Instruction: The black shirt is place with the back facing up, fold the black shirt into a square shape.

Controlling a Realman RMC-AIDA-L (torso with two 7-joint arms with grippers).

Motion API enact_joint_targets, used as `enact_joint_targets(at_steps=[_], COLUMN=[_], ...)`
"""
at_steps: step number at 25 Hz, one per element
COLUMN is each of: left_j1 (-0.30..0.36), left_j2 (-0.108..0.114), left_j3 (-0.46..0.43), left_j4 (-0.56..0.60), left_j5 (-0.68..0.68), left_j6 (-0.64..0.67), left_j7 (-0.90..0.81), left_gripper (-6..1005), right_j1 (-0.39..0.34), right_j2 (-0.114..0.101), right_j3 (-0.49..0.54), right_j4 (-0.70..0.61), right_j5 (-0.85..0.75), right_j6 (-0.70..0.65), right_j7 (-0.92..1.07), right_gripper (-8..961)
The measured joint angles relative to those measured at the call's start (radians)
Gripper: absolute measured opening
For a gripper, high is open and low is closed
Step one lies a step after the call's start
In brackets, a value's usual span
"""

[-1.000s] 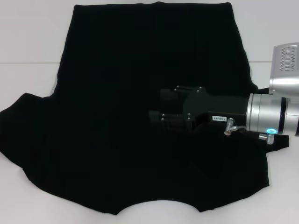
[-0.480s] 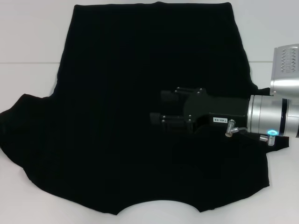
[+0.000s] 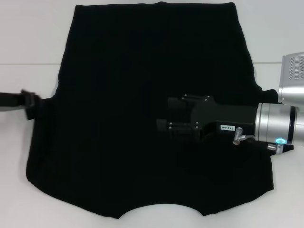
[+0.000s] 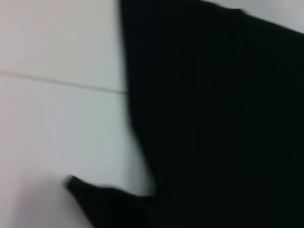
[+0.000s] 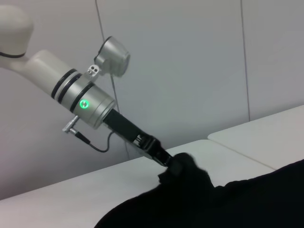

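We see a white tabletop (image 3: 28,38) with a thin straight seam (image 3: 28,64) running across it in the head view; the same seam (image 4: 61,83) shows in the left wrist view. In the right wrist view we see a pale grey panelled wall (image 5: 190,61) with vertical joints behind the white tabletop (image 5: 247,137), which has a seam there too.

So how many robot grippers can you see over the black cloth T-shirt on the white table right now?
2. The right gripper hangs over the black cloth T-shirt, right of its middle. The left gripper is at the shirt's left sleeve.
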Motion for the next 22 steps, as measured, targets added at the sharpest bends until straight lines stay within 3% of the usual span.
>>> enact_joint_targets(at_steps=[5,11,17,22], left_j1=[0.004,0.011,0.006,0.021], left_j2=[-0.032,-0.066,-0.057,-0.073], left_j3=[0.108,0.142,0.141,0.140], left_j4=[-0.003,-0.038,-0.131,-0.162], left_j5=[-0.142,-0.203,-0.318,-0.453], left_j6=[0.030,0.046,0.139,0.161], left_j7=[0.079,0.170,0.243,0.377], left_gripper=[87,98,108,117], right_j1=[-0.005,-0.010,-0.015,-0.024], right_j2=[-0.001,0.000,-0.002,-0.021], right_j3=[0.000,0.000,0.006,0.071], right_j4=[0.000,0.000,-0.001,-0.012], right_j5=[0.000,0.002,0.014,0.016], right_j6=[0.000,0.000,0.003,0.008], right_j7=[0.000,0.000,0.000,0.042], right_gripper=[785,785,785,784])
